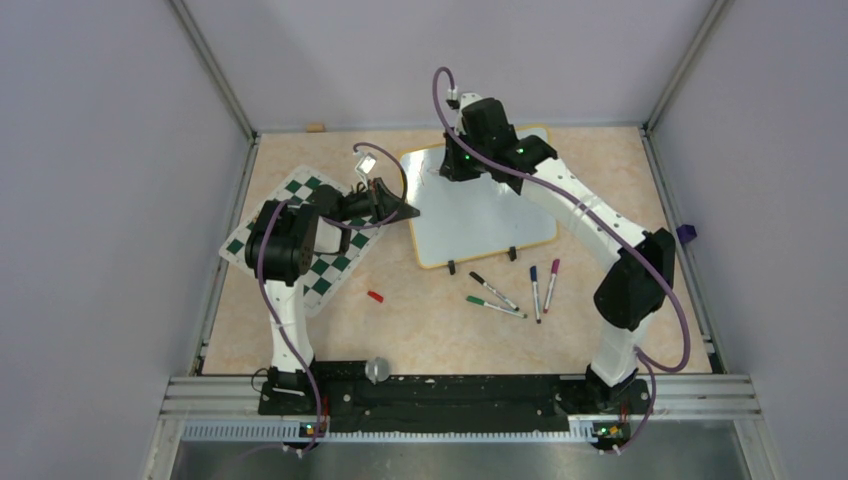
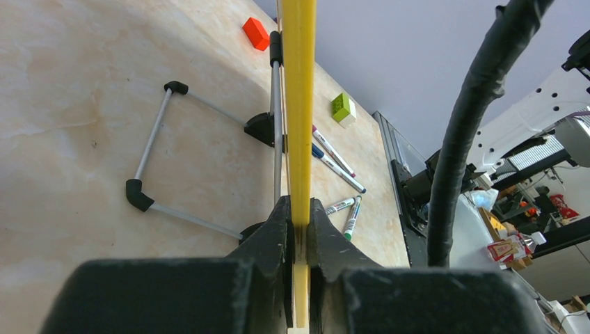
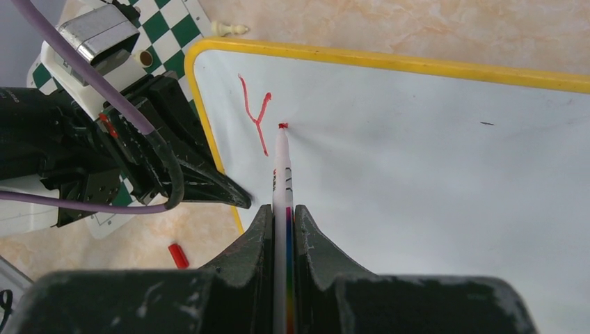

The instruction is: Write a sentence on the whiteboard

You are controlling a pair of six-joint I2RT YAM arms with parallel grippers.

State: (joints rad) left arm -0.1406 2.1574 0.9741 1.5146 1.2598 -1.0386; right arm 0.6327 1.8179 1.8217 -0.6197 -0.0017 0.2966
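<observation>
The whiteboard [image 1: 490, 220], white with a yellow frame, lies at the back middle of the table. My left gripper [image 1: 408, 212] is shut on its left edge. In the left wrist view the yellow frame [image 2: 298, 104] runs edge-on between the closed jaws of the left gripper [image 2: 299, 223]. My right gripper [image 3: 283, 216] is shut on a red-tipped marker [image 3: 282, 167], whose tip touches the whiteboard [image 3: 417, 174] just right of a red letter "Y" [image 3: 254, 115]. From above, the right gripper [image 1: 455, 170] sits over the board's top left corner, mostly hidden by its wrist.
A green-and-white chess mat [image 1: 305, 240] lies under the left arm. A red cap [image 1: 375, 296] and several markers [image 1: 510, 292] rest in front of the board. A pale chess piece [image 3: 229, 28] lies by the board's corner. The board's wire stand [image 2: 156, 132] shows beneath it.
</observation>
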